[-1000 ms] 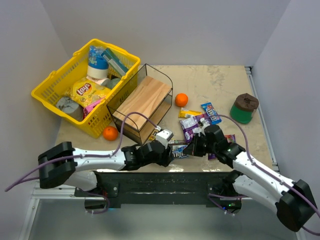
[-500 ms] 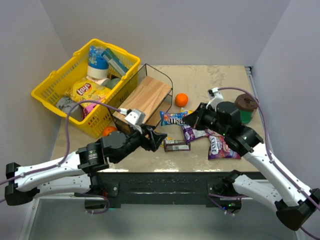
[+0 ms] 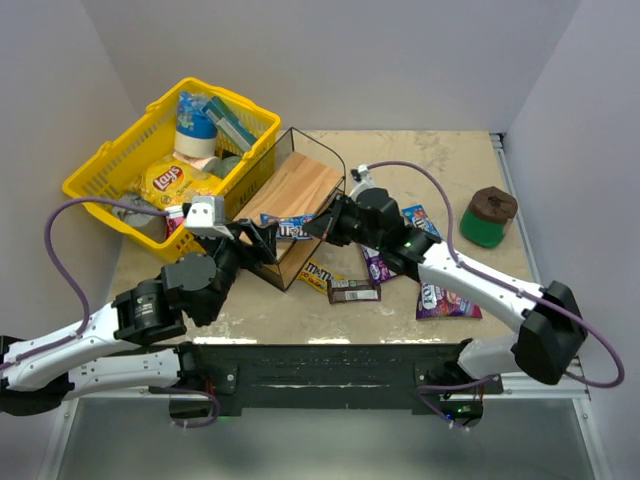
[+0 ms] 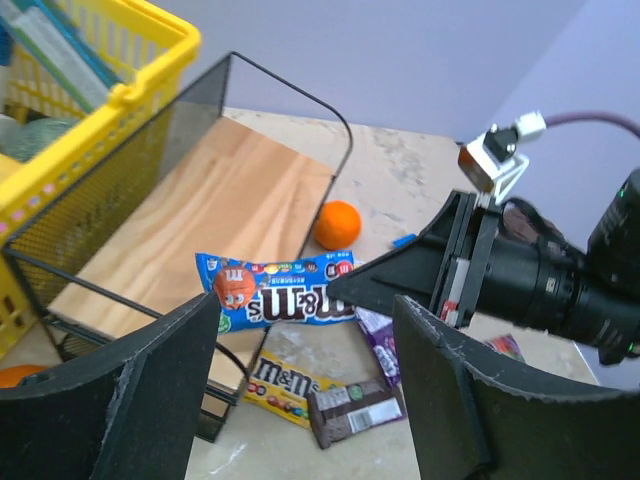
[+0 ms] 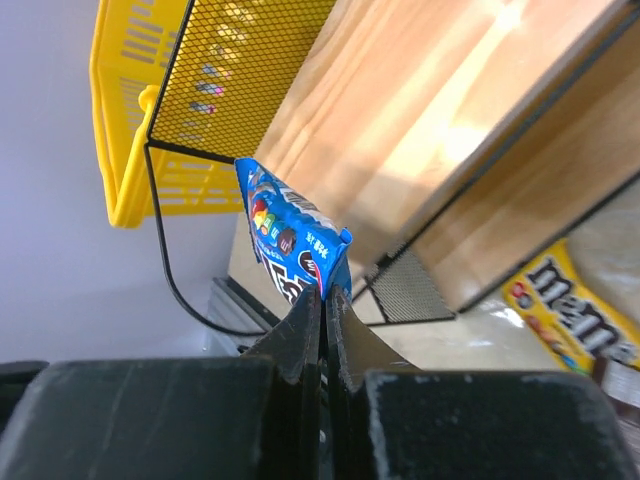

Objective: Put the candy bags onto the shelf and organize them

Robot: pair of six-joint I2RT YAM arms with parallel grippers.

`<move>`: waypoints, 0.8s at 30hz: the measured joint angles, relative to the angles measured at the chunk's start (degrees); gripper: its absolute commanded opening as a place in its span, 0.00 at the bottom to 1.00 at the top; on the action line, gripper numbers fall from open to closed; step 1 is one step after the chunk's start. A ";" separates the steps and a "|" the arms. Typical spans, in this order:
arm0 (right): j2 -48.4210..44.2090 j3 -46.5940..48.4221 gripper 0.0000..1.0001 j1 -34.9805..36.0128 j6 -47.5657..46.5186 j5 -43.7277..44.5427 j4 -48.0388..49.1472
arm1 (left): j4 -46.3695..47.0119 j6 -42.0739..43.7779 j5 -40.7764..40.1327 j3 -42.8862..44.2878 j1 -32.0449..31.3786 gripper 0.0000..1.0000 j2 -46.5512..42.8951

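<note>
**Blue bag held crosswise at the shelf front**

I am watching the right gripper pinching the blue candy bag by its right end, jaws pressed together on the seam. The bag is hanging at the front edge of the shelf, by its top board. Its long axis is running left to right, and its free end is pointing at the left gripper. I cannot tell whether it is touching the wood.

The right arm is stretching leftward well above the table. The left arm is angling up beside the yellow basket, fingers spread wide around nothing. A yellow candy bag and a brown candy bag are lying flat in front of the shelf.
</note>
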 measured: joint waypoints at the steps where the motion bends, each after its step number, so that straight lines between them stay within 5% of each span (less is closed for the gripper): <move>1: 1.64 0.17 0.00 1.20 1.49 0.85 1.46 | -0.68 -0.04 -1.70 0.15 0.00 0.75 -0.24; 16: 11.72 1.27 0.00 14.56 27.47 24.41 11.74 | -6.03 -0.48 -8.09 0.28 0.00 0.78 -1.88; 24: 17.46 4.66 0.00 15.98 34.42 27.67 10.32 | -6.38 -0.48 -9.51 0.28 0.00 0.79 -4.22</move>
